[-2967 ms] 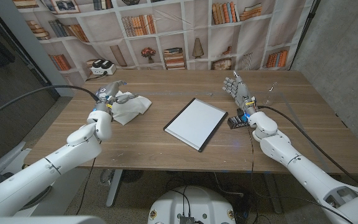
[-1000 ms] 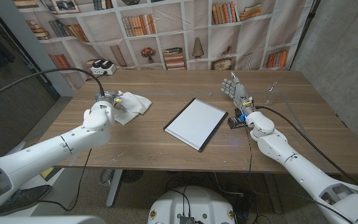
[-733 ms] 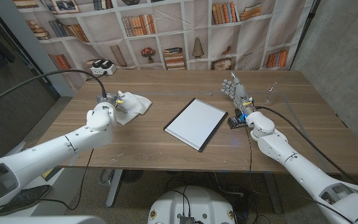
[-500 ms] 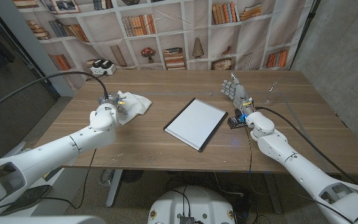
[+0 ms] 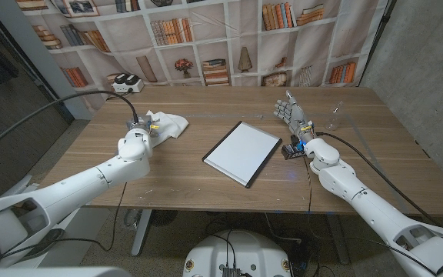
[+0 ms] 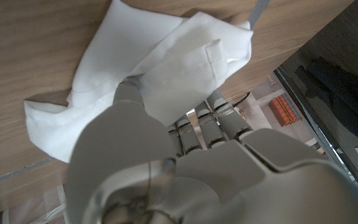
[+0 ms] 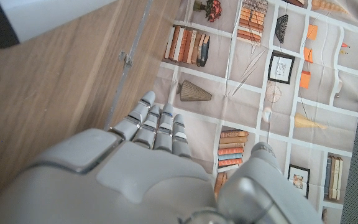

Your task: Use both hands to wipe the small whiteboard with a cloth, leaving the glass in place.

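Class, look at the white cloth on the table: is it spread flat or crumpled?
Crumpled. The white cloth lies bunched in raised folds on the wooden table, with the left robot hand on it.

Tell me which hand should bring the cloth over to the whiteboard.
The left hand: its fingers are already on the white cloth, left of the whiteboard. The right hand stands open across the board, holding nothing.

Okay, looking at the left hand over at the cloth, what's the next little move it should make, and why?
Probably close the left hand on the white cloth and lift it. In the wrist view its fingers reach into the cloth's folds, though a firm grip isn't clear. The cloth lies on the table apart from the whiteboard, which nothing touches, and the right hand waits open beside the board.
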